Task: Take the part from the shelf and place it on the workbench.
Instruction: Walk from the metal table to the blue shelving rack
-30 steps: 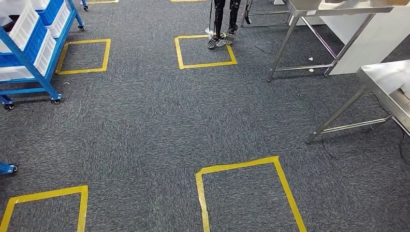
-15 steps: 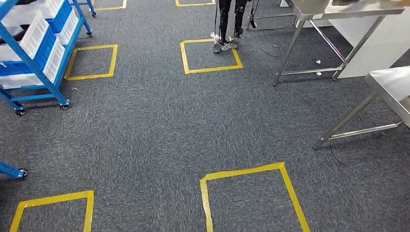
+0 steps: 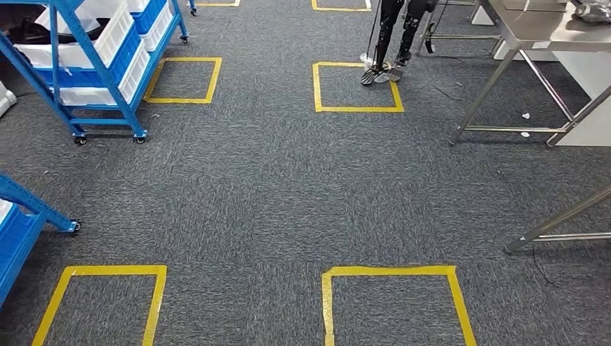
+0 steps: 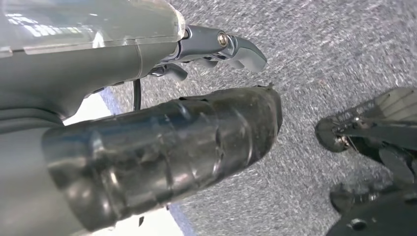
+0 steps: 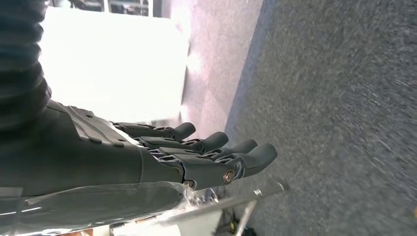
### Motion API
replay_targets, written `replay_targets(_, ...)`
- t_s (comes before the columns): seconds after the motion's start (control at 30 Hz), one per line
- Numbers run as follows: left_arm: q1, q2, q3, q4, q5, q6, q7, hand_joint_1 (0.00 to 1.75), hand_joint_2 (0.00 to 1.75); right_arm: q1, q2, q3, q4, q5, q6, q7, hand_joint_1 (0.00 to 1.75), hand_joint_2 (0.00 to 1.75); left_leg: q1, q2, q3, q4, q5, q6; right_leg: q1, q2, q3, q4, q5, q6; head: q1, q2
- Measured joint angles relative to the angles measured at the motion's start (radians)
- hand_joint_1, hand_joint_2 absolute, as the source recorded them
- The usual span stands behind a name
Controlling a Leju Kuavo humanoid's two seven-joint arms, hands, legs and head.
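Note:
A blue wheeled shelf (image 3: 106, 122) stands at the far left of the head view, loaded with white bins (image 3: 115, 32); something dark lies in an upper bin, too small to name. The steel workbench (image 3: 537, 29) is at the far right, with a dark object at its corner. My left hand (image 4: 147, 98) hangs over the grey carpet, its thick thumb and fingers apart and holding nothing. My right hand (image 5: 162, 157) hangs with its fingers stretched out straight and nothing in them.
Yellow tape squares (image 3: 357, 86) mark the grey carpet. Another robot's legs (image 3: 393, 29) stand by the far square, beside the workbench. Another blue shelf's foot (image 3: 36, 209) juts in at the left edge, and a second steel table's leg (image 3: 562, 220) at the right.
The camera has swung left: the whole floor has slid to the right in the picture, the blue shelf has come further into view and the steel tables have moved toward the right edge.

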Motion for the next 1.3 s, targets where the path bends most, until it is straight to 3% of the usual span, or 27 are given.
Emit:
replay_targets(0.03,0.0,0.0,0.0,0.0,0.0,0.0,0.0,0.0,0.0,0.0,0.0,0.0,0.0,0.0,0.0,0.0,0.0,1.75,0.0,-0.013,0.0,0.001,0.0,0.0,-0.003,0.002,0.0,-0.005,0.017,0.001,0.0,0.0)
replay_targets(0.07,0.001,0.0,0.0,0.0,0.0,0.0,0.001,0.0,0.0,0.0,0.0,0.0,0.0,0.0,0.0,0.0,0.0,1.75,0.0,-0.027,0.001,0.002,0.0,-0.001,-0.006,0.006,0.018,-0.049,0.052,0.001,0.0,0.0)
replay_targets(0.13,0.0,0.0,0.0,0.0,0.0,0.0,0.002,0.0,0.0,0.001,0.0,0.001,0.0,-0.001,0.0,0.0,0.0,1.75,-0.001,-0.054,0.001,0.006,-0.001,-0.007,-0.013,0.044,0.074,-0.18,0.122,0.001,0.0,0.0)
replay_targets(0.17,-0.001,0.001,0.0,0.0,0.0,0.0,0.002,0.0,0.0,0.002,0.0,0.002,-0.001,-0.001,0.0,0.0,0.0,1.75,-0.001,-0.067,-0.001,0.007,0.0,-0.014,-0.014,0.06,0.093,-0.228,0.142,0.001,0.0,0.0)
replay_targets(0.2,-0.001,0.001,-0.001,0.0,0.0,0.0,0.002,0.0,0.0,0.002,0.0,0.003,-0.001,-0.002,0.0,0.0,0.0,1.75,-0.002,-0.078,-0.004,0.008,0.002,-0.021,-0.013,0.072,0.101,-0.251,0.148,-0.001,0.0,0.0)
replay_targets(0.27,0.003,0.001,-0.001,0.0,0.0,0.0,0.002,0.0,0.0,0.002,0.0,0.005,-0.003,-0.002,0.0,0.0,0.0,1.75,0.0,-0.098,-0.01,0.004,0.009,-0.037,-0.007,0.057,0.1,-0.257,0.152,-0.01,0.0,0.0)
replay_targets(0.33,0.008,0.0,-0.002,0.0,0.0,0.0,0.002,0.0,0.0,0.002,0.0,0.007,-0.005,-0.002,0.0,0.0,0.0,1.75,0.002,-0.079,-0.02,0.019,-0.003,-0.045,-0.005,0.033,0.102,-0.266,0.16,-0.027,-0.001,0.0)
replay_targets(0.37,0.007,0.0,-0.002,0.0,0.0,0.0,0.003,0.0,0.0,0.003,0.0,0.007,-0.006,-0.002,0.0,0.0,0.0,1.75,0.001,-0.054,-0.034,0.051,-0.026,-0.046,-0.005,0.019,0.102,-0.272,0.164,-0.037,-0.002,0.0)
replay_targets(0.43,0.002,0.001,-0.003,0.0,0.0,0.0,0.003,0.0,0.0,0.007,0.001,0.007,-0.005,-0.002,0.0,0.0,0.0,1.75,-0.002,-0.002,-0.083,0.168,-0.098,-0.046,0.003,-0.011,0.1,-0.274,0.166,-0.05,-0.002,0.0)
replay_targets(0.5,0.0,0.001,-0.003,0.0,0.0,0.0,0.003,0.0,0.0,0.008,0.002,0.007,-0.005,-0.002,0.001,0.0,0.0,1.75,-0.002,0.013,-0.12,0.274,-0.145,-0.045,0.013,-0.042,0.098,-0.273,0.164,-0.054,-0.002,0.0)
replay_targets(0.53,0.0,0.001,-0.004,0.0,0.0,0.0,0.003,0.0,0.0,0.008,0.002,0.008,-0.005,-0.002,0.001,0.0,0.0,1.75,-0.003,0.017,-0.115,0.28,-0.141,-0.042,0.017,-0.056,0.097,-0.273,0.163,-0.056,-0.002,0.0)
replay_targets(0.6,0.001,0.001,-0.005,0.0,0.001,0.0,0.004,0.0,0.0,0.008,0.002,0.009,-0.005,-0.002,0.004,0.0,0.0,1.75,-0.008,0.034,-0.045,0.178,-0.091,-0.032,0.023,-0.082,0.101,-0.272,0.161,-0.058,-0.002,0.0)
replay_targets(0.67,-0.01,-0.002,-0.006,0.0,0.018,0.033,0.019,0.0,0.0,0.011,0.003,0.013,-0.005,-0.012,0.006,0.003,0.0,1.75,-0.022,0.08,0.034,0.044,-0.05,-0.014,0.027,-0.106,0.105,-0.27,0.157,-0.055,-0.002,0.0)
replay_targets(0.7,-0.029,-0.017,-0.006,0.0,0.04,0.088,0.043,0.0,0.0,0.015,0.004,0.021,-0.005,-0.033,-0.001,0.014,0.0,1.75,-0.03,0.095,0.052,0.008,-0.041,-0.006,0.027,-0.119,0.106,-0.269,0.156,-0.051,-0.002,0.0)
replay_targets(0.73,-0.06,-0.037,-0.005,0.0,0.067,0.176,0.076,0.0,0.0,0.021,0.006,0.036,-0.005,-0.07,-0.014,0.038,0.0,1.75,-0.036,0.096,0.055,-0.006,-0.039,0.002,0.026,-0.134,0.104,-0.269,0.156,-0.047,-0.002,0.0)
replay_targets(0.8,-0.144,-0.09,-0.004,0.0,0.11,0.388,0.14,0.0,0.0,0.039,0.007,0.098,-0.015,-0.181,-0.046,0.116,0.0,1.75,-0.036,0.061,0.047,-0.017,-0.023,0.014,0.023,-0.161,0.105,-0.27,0.156,-0.036,-0.002,0.0)
replay_targets(0.83,-0.185,-0.112,-0.004,0.0,0.121,0.467,0.157,0.0,0.0,0.05,0.007,0.137,-0.024,-0.236,-0.056,0.154,0.0,1.75,-0.033,0.046,0.046,-0.027,-0.014,0.018,0.022,-0.15,0.105,-0.263,0.15,-0.028,-0.001,0.0)
replay_targets(0.87,-0.224,-0.131,-0.004,-0.001,0.128,0.509,0.162,0.0,0.0,0.062,0.007,0.176,-0.035,-0.282,-0.061,0.182,0.0,1.75,-0.029,0.033,0.047,-0.037,-0.005,0.022,0.021,-0.119,0.098,-0.238,0.133,-0.021,0.0,0.0)
replay_targets(0.93,-0.276,-0.166,-0.005,-0.001,0.143,0.53,0.147,0.0,0.0,0.087,0.007,0.238,-0.053,-0.333,-0.062,0.214,0.0,1.75,-0.024,0.016,0.047,-0.047,0.005,0.026,0.015,-0.035,0.052,-0.128,0.073,-0.01,0.003,0.0)
replay_targets(0.97,-0.291,-0.181,-0.005,-0.001,0.149,0.531,0.134,0.0,0.0,0.1,0.007,0.261,-0.06,-0.346,-0.061,0.223,0.0,1.75,-0.023,0.008,0.045,-0.047,0.007,0.027,0.01,-0.01,0.022,-0.062,0.042,-0.007,0.003,0.0)
replay_targets(1.0,-0.297,-0.196,-0.007,-0.002,0.154,0.535,0.124,0.0,0.0,0.113,0.007,0.279,-0.065,-0.353,-0.061,0.23,0.0,1.75,-0.022,0.0,0.044,-0.045,0.007,0.027,0.005,0.0,0.0,-0.016,0.027,-0.003,0.003,0.0)
replay_targets(1.03,-0.298,-0.209,-0.008,-0.002,0.158,0.539,0.117,0.0,0.0,0.124,0.007,0.294,-0.07,-0.356,-0.061,0.233,0.0,1.75,-0.021,-0.009,0.044,-0.043,0.007,0.025,0.0,0.003,-0.007,-0.002,0.033,0.001,0.003,0.0)
replay_targets(1.1,-0.293,-0.229,-0.009,-0.002,0.163,0.545,0.109,0.0,0.0,0.142,0.007,0.316,-0.079,-0.361,-0.061,0.236,0.0,1.75,-0.014,-0.03,0.044,-0.033,0.002,0.018,-0.012,0.013,0.024,-0.083,0.101,0.011,0.003,0.0)
replay_targets(1.17,-0.29,-0.249,-0.01,-0.002,0.167,0.563,0.101,0.0,0.0,0.154,0.007,0.329,-0.083,-0.366,-0.064,0.236,0.0,1.75,-0.008,-0.054,0.035,-0.016,-0.005,0.004,-0.022,0.061,0.072,-0.202,0.158,0.021,0.004,0.0)
replay_targets(1.23,-0.293,-0.28,-0.011,-0.002,0.167,0.596,0.096,0.0,0.0,0.158,0.008,0.336,-0.081,-0.367,-0.073,0.235,0.0,1.75,-0.007,-0.081,0.017,-0.005,-0.004,-0.011,-0.023,0.093,0.087,-0.246,0.163,0.016,0.006,0.0)
replay_targets(1.3,-0.291,-0.33,-0.016,-0.002,0.165,0.636,0.098,0.0,0.0,0.143,0.008,0.338,-0.073,-0.343,-0.094,0.224,0.0,1.75,-0.006,-0.105,0.005,-0.004,0.004,-0.024,-0.022,0.071,0.083,-0.25,0.166,0.002,0.007,0.0)
